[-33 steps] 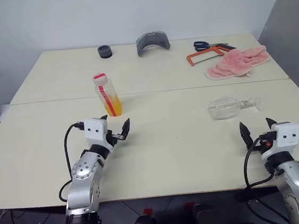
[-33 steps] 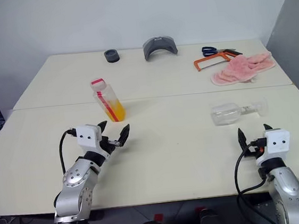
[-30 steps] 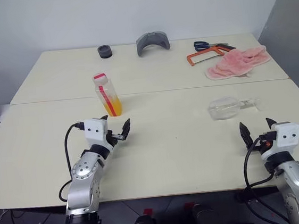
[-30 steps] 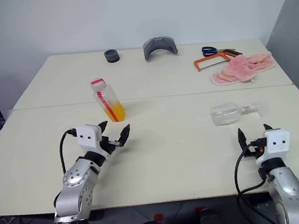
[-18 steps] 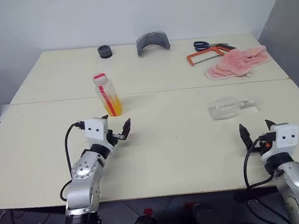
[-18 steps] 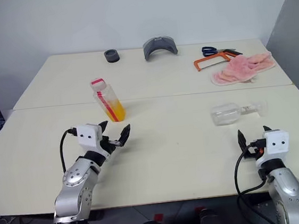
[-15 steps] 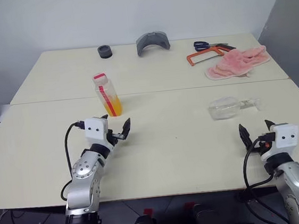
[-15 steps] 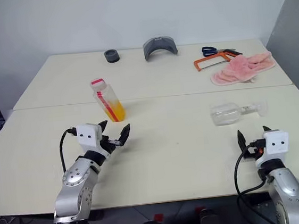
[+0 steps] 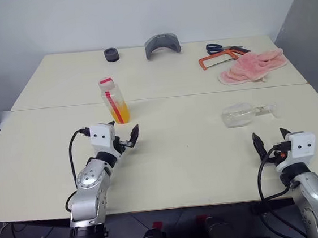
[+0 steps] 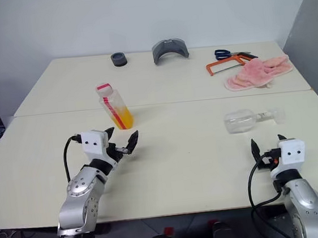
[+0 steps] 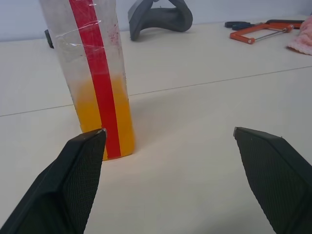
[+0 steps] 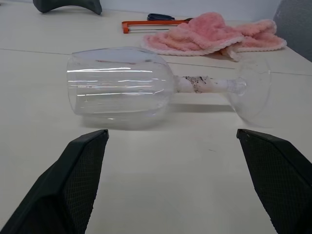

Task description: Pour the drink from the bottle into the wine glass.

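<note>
Bottle (image 9: pixel 113 100) upright on the surface (image 9: pixel 179 151), drink (image 11: pixel 102 117) low inside; left gripper (image 9: pixel 124 138) just short of it, jaws apart. Wine glass (image 9: pixel 242 113) on its side; right gripper (image 9: pixel 270 141) near, jaws apart, empty.

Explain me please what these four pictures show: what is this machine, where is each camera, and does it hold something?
It is a humanoid robot with two arms at a pale table. Two pictures come from cameras in its head, looking down over the arms. The other two come from cameras on its wrists, looking along the black fingers. The left gripper is open just before the bottle, which stands upright and holds orange drink. The right gripper is open near the wine glass, which lies on its side. Neither holds anything. At the far side lie a pink cloth, an orange hacksaw, scissors, a grey curved object and a small dark round object.
</note>
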Available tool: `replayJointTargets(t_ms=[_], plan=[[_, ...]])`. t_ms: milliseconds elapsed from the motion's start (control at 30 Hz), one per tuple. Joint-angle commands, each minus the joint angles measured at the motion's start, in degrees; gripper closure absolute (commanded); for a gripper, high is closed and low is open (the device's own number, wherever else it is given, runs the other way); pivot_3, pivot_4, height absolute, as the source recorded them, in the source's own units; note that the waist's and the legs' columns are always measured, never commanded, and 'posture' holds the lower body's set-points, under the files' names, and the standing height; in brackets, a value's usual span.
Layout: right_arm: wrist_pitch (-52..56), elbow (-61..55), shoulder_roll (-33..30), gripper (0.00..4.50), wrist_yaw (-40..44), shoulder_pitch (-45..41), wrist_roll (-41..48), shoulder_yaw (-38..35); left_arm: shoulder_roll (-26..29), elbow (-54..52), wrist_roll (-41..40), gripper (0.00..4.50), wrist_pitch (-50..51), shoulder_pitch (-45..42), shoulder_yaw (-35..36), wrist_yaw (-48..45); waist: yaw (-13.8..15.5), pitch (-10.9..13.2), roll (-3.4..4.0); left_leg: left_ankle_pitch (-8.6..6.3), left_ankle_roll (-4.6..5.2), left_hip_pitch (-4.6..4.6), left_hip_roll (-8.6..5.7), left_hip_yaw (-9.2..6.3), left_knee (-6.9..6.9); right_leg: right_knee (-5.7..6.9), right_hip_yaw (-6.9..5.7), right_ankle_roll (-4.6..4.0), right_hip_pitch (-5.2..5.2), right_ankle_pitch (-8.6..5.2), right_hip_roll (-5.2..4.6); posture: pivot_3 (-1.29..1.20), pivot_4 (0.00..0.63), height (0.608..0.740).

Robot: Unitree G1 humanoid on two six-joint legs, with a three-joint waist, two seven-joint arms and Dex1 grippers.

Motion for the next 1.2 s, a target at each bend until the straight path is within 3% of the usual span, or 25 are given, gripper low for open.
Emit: replayJointTargets(t_ms=[33, 267, 700, 1200], plan=[[-1.17, -2.15, -1.21, 0.00, 1.43, -0.25, -0.30, 0.38, -0.38, -0.67, -1.24, 0.03, -1.41, -0.76, 1.87, 0.27, 0.00, 0.00, 0.00, 0.00, 0.00, 0.00, 0.00, 0.00, 0.00, 0.00, 0.00, 0.00, 0.00, 0.00, 0.00, 0.00, 0.150, 0.740], [0.75, -8.53, -5.16, 0.00, 7.70, -0.02, 1.11, 5.21, -0.92, 1.76, -0.13, 0.03, -0.36, -4.11, 1.57, 2.56, 0.02, 0.00, 0.00, 0.00, 0.00, -0.01, -0.01, -0.02, 0.03, 0.01, -0.03, 0.00, 0.00, 0.00, 0.03, 0.00, 0.150, 0.740], [18.35, -20.44, -14.44, 0.00, 13.99, -5.44, 14.73, 5.70, -1.72, 6.89, 0.66, 0.03, 0.19, -11.32, 1.63, 6.04, 0.04, 0.00, -0.03, 0.00, 0.00, -0.03, -0.04, -0.09, 0.11, -0.01, -0.09, 0.00, 0.07, 0.00, 0.03, 0.00, 0.150, 0.740], [20.40, -20.10, -15.84, 0.00, 15.03, -8.77, 15.50, 8.23, -1.87, 10.20, 1.36, 0.03, 0.74, -15.92, 2.89, 9.64, 0.04, 0.00, -0.04, 0.00, -0.01, -0.02, -0.06, -0.18, 0.16, -0.03, -0.21, 0.00, 0.16, 0.00, 0.03, 0.00, 0.150, 0.740]])
